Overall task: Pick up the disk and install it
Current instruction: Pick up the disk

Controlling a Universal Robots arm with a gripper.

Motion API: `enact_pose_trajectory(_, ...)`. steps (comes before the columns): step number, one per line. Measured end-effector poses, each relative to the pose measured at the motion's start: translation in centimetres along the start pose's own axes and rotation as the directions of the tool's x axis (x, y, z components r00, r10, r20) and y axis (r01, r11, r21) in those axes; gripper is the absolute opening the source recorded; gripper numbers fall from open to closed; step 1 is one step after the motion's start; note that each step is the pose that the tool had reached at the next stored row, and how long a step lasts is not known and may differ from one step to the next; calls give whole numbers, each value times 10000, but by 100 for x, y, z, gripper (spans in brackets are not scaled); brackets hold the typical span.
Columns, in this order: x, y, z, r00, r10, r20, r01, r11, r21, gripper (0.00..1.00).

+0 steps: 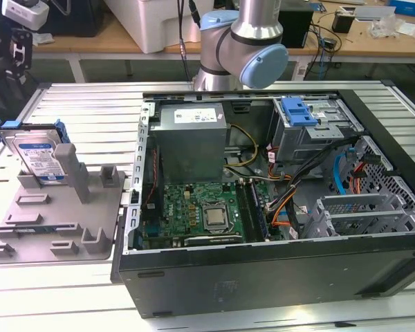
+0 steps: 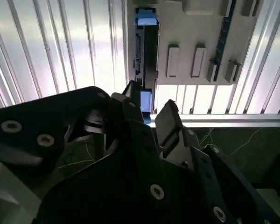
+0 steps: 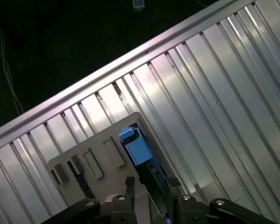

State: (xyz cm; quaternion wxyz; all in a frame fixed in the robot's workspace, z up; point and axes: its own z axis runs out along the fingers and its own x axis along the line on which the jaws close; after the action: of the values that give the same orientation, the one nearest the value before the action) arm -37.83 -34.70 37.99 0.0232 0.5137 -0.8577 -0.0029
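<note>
The disk (image 1: 37, 153), silver with a blue-and-white label and blue rails, stands on edge in a grey holder (image 1: 55, 221) at the exterior view's left. My gripper (image 1: 14, 52) hangs above it, well clear of its upper edge. In the second wrist view the disk (image 2: 147, 46) appears edge-on, straight beyond my gripper (image 2: 148, 108), whose fingers (image 2: 167, 116) are apart with nothing between them. In the first wrist view the disk's blue rail (image 3: 136, 148) lies just past the gripper (image 3: 150, 189).
An open computer case (image 1: 263, 270) lies on the slatted metal table (image 1: 90, 104), to the exterior view's right of the holder. Inside are a grey power supply (image 1: 191, 138), a motherboard (image 1: 200, 211), a drive cage with a blue bracket (image 1: 297, 111), and loose cables (image 1: 290, 200).
</note>
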Motion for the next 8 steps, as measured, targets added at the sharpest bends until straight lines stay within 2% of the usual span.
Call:
enact_pose_trajectory(1, 0, 0, 0, 9998, -196, -6, 196, 9998, 6, 42)
enact_pose_trajectory(2, 0, 0, 1, 9993, -381, -12, 381, 9993, 12, 48)
enact_pose_trajectory(3, 0, 0, 1, 9984, -571, -19, 571, 9984, 18, 48)
enact_pose_trajectory(4, -1, 0, 2, 9968, -794, -27, 794, 9968, 26, 54)
enact_pose_trajectory(5, -1, 0, 3, 9952, -978, -33, 978, 9952, 32, 54)
enact_pose_trajectory(7, -2, 1, 6, 9866, -1631, -55, 1631, 9866, 53, 54)
enact_pose_trajectory(8, -2, 1, 7, 9837, -1797, -61, 1797, 9837, 59, 54)
